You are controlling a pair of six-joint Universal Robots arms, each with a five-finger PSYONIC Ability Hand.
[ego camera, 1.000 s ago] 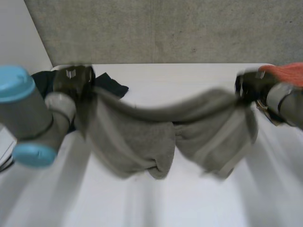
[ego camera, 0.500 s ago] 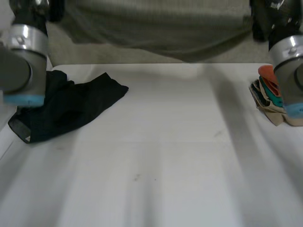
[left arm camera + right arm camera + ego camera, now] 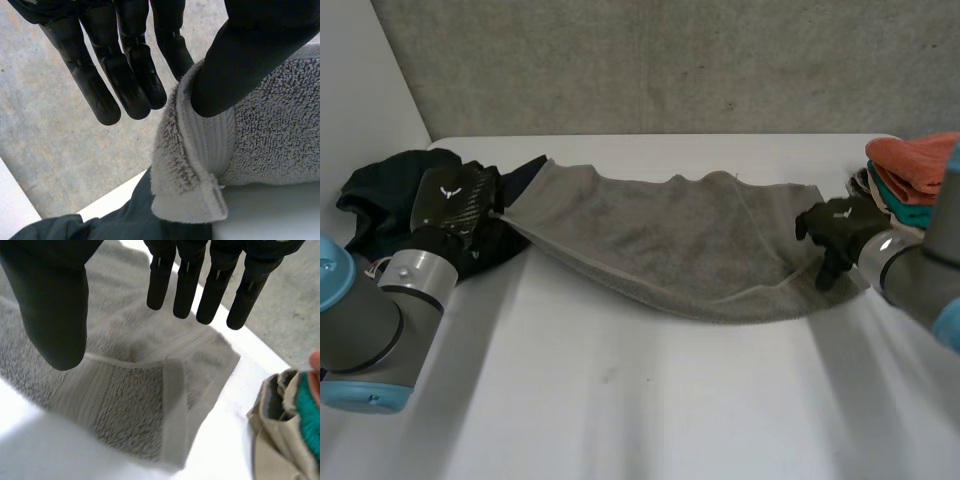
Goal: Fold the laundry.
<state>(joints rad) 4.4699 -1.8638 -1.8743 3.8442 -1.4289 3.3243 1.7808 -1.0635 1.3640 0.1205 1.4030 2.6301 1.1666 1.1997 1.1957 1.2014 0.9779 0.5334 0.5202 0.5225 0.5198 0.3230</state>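
Note:
A grey towel [image 3: 680, 250] lies stretched across the back of the white table [image 3: 650, 410], with its front edge a little bunched. My left hand [image 3: 455, 200] is at the towel's left corner. In the left wrist view my left hand [image 3: 240, 55] pinches that ribbed corner of the towel [image 3: 200, 165] between thumb and fingers. My right hand [image 3: 835, 228] hovers at the towel's right end. In the right wrist view my right hand [image 3: 55, 310] is open with straight fingers [image 3: 215, 285], and the towel's right corner [image 3: 130, 405] lies loose on the table below it, its edge turned over.
A black garment [image 3: 390, 185] is heaped at the back left, just behind my left hand, and shows as black cloth [image 3: 125, 225] under the towel corner. A stack of folded clothes [image 3: 910, 170] in orange, teal and beige [image 3: 285, 435] sits at the right edge.
Both arms swung the towel up and then down, and it now lies spread on the table. My right hand has opened and let go of its corner; my left hand keeps its pinch.

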